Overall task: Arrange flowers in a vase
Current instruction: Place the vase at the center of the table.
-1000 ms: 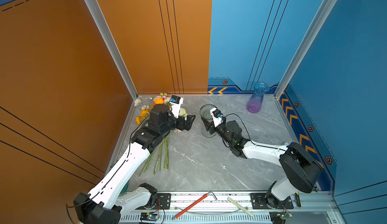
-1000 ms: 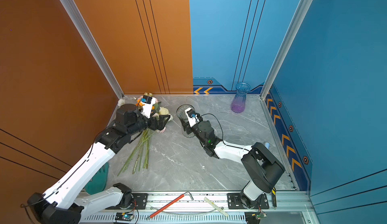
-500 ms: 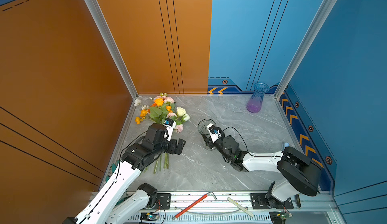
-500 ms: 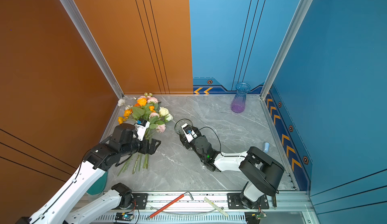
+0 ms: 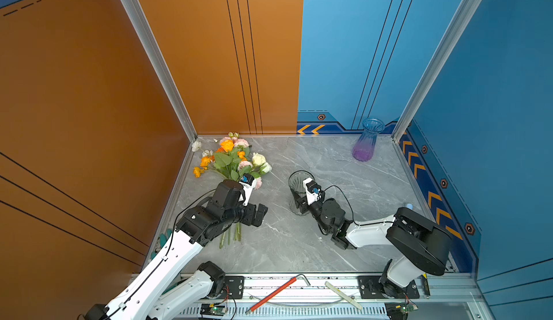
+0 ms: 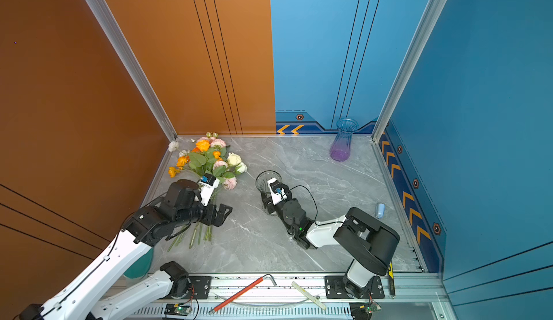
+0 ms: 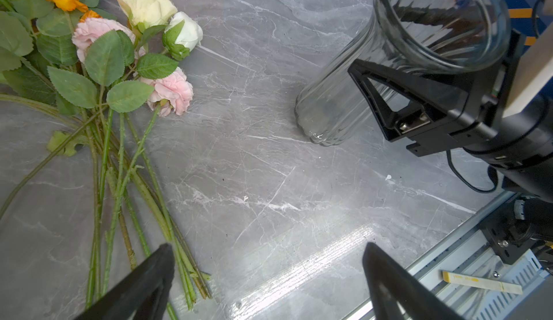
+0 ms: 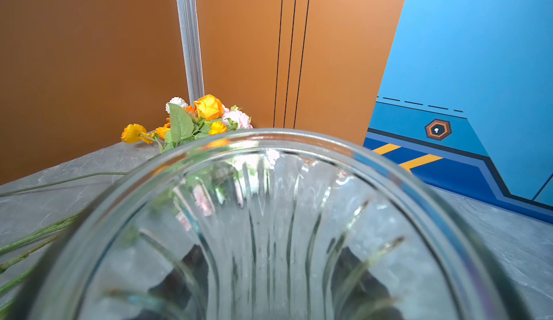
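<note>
Update from the cell. The left arm just backed off. A second ago it sat over the blooms and hid half of them; now it has slid down the bunch and hangs over the stem ends. The left pincer [image 5: 257, 213] is wide, with nothing in it. In its wrist view one finger [image 7: 146, 279] is over the outermost stems. The other is out over bare counter [image 5: 284, 249] on the clear-vase side, so it isn't straddling the bunch yet.

The flowers [image 5: 233, 163] haven't moved. They lie flat on the counter on the left arm's side of the clear vase [image 5: 294, 183], near it, not touching. None are in any vase.

Opposite, the right pincer [image 5: 300, 203] is clamped on the clear vase, on the ribbed body below the flared mouth. Over the last second it drew the vase a bit closer to the robot, same grip. The vase looks leaned in the left wrist view, but that could be camera angle. I can't tell if the base sits flat or is lifted. Inside it's empty.

A second, blue-to-purple vase [image 5: 366, 142] stands well beyond the clear vase, with nothing near it.

My read: moving from blooms to stems sets up a proper pick point, and pulling the vase in shortens the carry. The task is still early, the vase held but the flower grasp pending. Next, the left pincer needs to shift away from the clear vase to bracket the stems, then go down. Risk: the thin stems fan out, so it could easily catch only a few.
</note>
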You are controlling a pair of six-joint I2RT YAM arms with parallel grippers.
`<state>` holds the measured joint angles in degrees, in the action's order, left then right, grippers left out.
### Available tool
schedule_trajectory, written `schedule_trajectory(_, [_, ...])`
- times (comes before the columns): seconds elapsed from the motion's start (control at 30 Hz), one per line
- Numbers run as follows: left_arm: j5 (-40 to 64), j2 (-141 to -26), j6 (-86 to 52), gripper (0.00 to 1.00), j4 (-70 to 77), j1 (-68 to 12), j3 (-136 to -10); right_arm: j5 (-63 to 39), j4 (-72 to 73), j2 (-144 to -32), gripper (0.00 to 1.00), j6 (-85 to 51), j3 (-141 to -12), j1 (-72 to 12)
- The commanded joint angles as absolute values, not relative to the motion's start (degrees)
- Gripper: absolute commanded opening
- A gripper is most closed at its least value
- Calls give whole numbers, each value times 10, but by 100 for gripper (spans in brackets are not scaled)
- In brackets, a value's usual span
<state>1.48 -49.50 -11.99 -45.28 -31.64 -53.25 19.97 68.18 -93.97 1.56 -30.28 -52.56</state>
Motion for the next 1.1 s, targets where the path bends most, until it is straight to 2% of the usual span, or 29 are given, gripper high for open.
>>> schedule_trajectory(0.0, [-10,-507,-104,98,-485,-321,-544,217,791,-943,35,-10,-320,-526])
schedule_trajectory(0.2, [-11,-509,-97,98,-490,-321,-551,223,778,-957,40,-14,-323,-526])
schedule_trajectory(0.43, [-12,-519,-90,98,-493,-319,-562,226,743,-948,95,-17,-325,-526])
schedule_trajectory(0.47, [-13,-522,-88,98,-493,-319,-565,225,737,-945,100,-15,-324,-525])
schedule_trajectory(0.7, [-34,-541,-65,98,-505,-309,-607,212,664,-898,100,-9,-301,-523])
schedule_trajectory(0.83, [-93,-558,-42,99,-509,-286,-636,216,585,-825,100,-16,-249,-523])
schedule_trajectory(0.93, [-160,-580,-14,89,-509,-260,-644,213,478,-742,100,-20,-218,-523])
schedule_trajectory(1.07, [-149,-619,16,79,-507,-206,-648,201,370,-640,100,-29,-191,-511])
